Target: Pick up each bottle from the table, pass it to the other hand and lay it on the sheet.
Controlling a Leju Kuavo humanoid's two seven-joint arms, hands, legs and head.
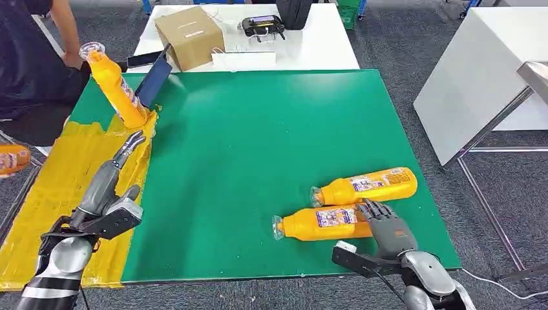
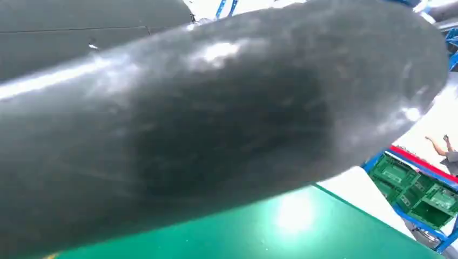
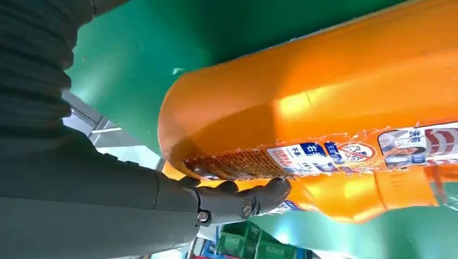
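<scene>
Touching the nearer orange bottle (image 1: pixel 326 223), right hand (image 1: pixel 386 227); left hand (image 1: pixel 123 155) spread.

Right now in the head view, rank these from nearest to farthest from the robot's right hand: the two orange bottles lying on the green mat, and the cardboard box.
From the right hand:
1. Front bottle, at the fingers.
2. Rear bottle, just beyond.
3. Cardboard box, far-left on the white table.

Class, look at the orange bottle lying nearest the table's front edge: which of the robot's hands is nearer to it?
Right. The right hand touches the base of the nearest bottle. The left hand is far across the table, over the yellow sheet.
</scene>
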